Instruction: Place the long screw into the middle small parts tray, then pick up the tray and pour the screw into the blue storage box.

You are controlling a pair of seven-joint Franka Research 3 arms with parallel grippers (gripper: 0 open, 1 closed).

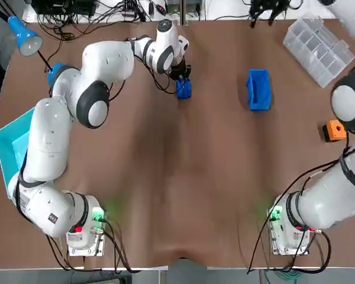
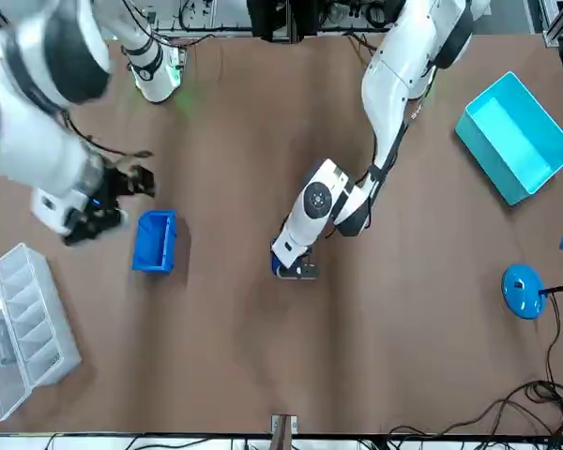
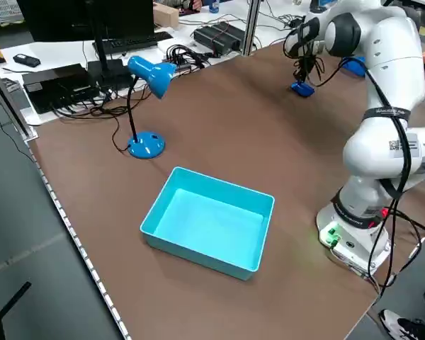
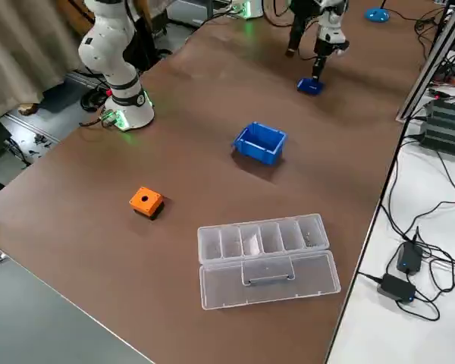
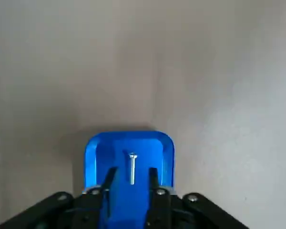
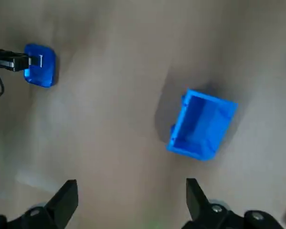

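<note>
A small blue parts tray (image 5: 128, 148) is at the far middle of the table (image 1: 184, 89), and a long silver screw (image 5: 132, 168) lies inside it. My left gripper (image 5: 131, 179) is over the tray, its fingers apart. From the frames I cannot tell whether the tray rests on the table or hangs just above it. The blue storage box (image 1: 258, 89) stands upright and apart, to the tray's right. My right gripper (image 6: 131, 191) hovers open high above that box (image 6: 201, 125), holding nothing.
A clear compartment case (image 1: 319, 47) lies at the far right corner. An orange block (image 1: 335, 130) sits by the right edge. A large cyan bin (image 1: 12, 148) and a blue desk lamp (image 1: 23, 35) occupy the left side. Cables run along the far edge.
</note>
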